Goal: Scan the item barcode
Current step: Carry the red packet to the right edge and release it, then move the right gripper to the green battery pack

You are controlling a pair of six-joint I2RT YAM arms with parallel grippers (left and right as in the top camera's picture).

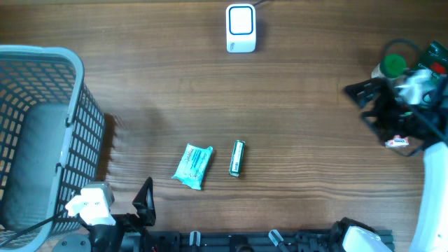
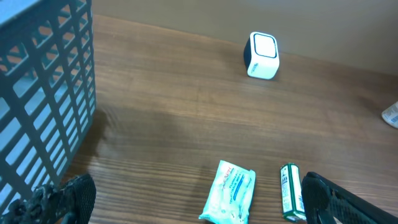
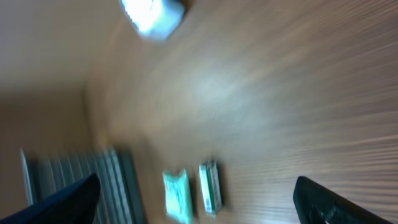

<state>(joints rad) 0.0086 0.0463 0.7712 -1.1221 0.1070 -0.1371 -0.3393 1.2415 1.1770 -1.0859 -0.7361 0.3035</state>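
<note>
Overhead: the white scanner [image 1: 241,28] stands at the far edge of the surface [image 1: 315,175], near its middle. A teal packet [image 1: 194,166] and a narrow green pack [image 1: 237,158] lie side by side, not touching, toward the near edge. A grey basket [image 1: 70,105] fills the left edge.

Left wrist: the left tool [image 2: 193,202] is released and grasps nothing. The print on the packet is too small to read.

Right wrist: the picture is blurred. The right tool [image 3: 196,199] is also released and empty.

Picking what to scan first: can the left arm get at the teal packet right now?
Probably yes: the left gripper is open, the teal packet lies just ahead, nothing between them.
</note>
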